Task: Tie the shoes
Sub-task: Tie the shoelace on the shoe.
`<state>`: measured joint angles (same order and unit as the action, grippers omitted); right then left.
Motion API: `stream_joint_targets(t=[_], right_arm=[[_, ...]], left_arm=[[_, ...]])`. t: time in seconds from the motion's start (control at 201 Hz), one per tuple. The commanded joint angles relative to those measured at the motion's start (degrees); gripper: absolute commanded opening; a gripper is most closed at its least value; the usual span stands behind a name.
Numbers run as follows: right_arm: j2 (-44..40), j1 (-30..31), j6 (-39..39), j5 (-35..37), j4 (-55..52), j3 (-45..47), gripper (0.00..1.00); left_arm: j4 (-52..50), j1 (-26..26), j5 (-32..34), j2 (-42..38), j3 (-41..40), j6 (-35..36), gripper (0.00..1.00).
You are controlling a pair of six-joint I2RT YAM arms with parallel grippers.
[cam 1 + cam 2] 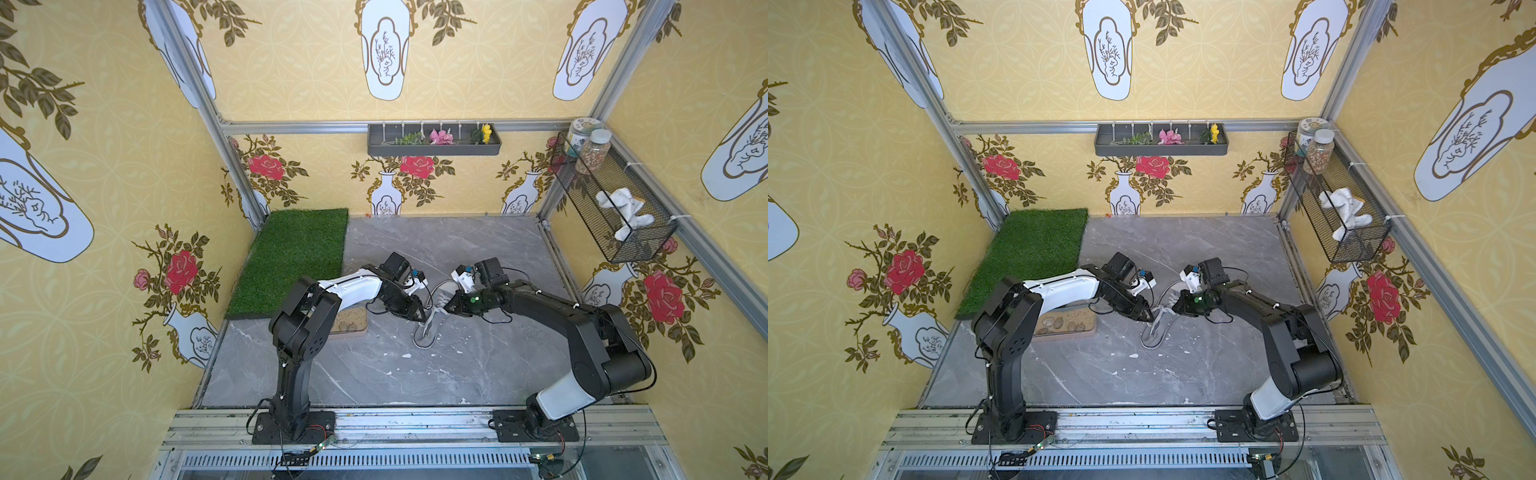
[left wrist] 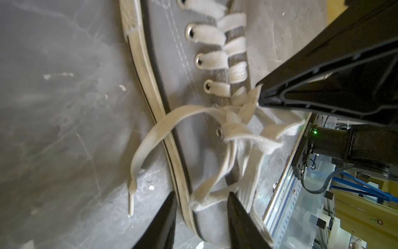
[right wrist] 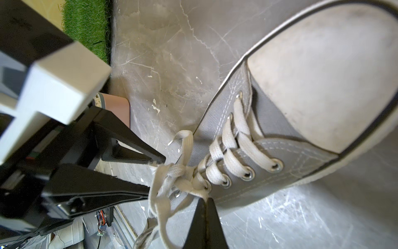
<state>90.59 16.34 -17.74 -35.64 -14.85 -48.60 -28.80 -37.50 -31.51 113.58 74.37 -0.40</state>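
The grey canvas shoe (image 1: 427, 333) (image 1: 1156, 334) lies on the marble floor between both arms, white toe cap (image 3: 323, 64) toward the back wall. Its pale laces (image 2: 232, 127) are crossed into a loose knot (image 3: 183, 172) at the top eyelets. One free end (image 2: 137, 159) trails over the sole onto the floor. My left gripper (image 2: 201, 204) (image 1: 423, 318) is open, fingers astride the shoe's side with a lace loop (image 2: 206, 194) between them. On the shoe's opposite side, my right gripper (image 3: 203, 201) (image 1: 446, 309) is shut on a lace strand just beside the knot.
A tan tray of pebbles (image 1: 349, 326) sits under the left arm's elbow. A green grass mat (image 1: 291, 257) covers the far left of the floor. A wire basket (image 1: 611, 199) holding jars and a cloth hangs on the right wall. A flower shelf (image 1: 434, 143) is on the back wall.
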Motion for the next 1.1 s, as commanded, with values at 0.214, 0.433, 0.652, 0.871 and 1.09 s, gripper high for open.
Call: stream_joint_targets(t=[0.214,0.433,0.652,0.871,1.09], right_arm=[[-0.6,-0.1,1.6,1.8,0.0,-0.3,0.00],[-1.9,0.1,3.5,5.6,-2.5,-0.8,0.00],[-2.7,0.3,4.5,8.7,-4.3,-0.9,0.00],[-3.9,0.4,5.0,11.9,-5.2,-0.4,0.00],[-4.3,0.5,5.8,15.3,-6.2,0.0,0.00]], left_arm=[[0.1,-0.1,-0.9,0.9,0.6,0.4,0.06],[-0.8,0.4,2.8,1.0,1.5,-0.1,0.00],[-1.2,0.4,6.0,0.9,1.1,-0.9,0.00],[-0.7,0.5,8.5,0.3,0.4,-1.9,0.00],[-0.9,0.6,9.4,0.0,0.5,-2.1,0.00]])
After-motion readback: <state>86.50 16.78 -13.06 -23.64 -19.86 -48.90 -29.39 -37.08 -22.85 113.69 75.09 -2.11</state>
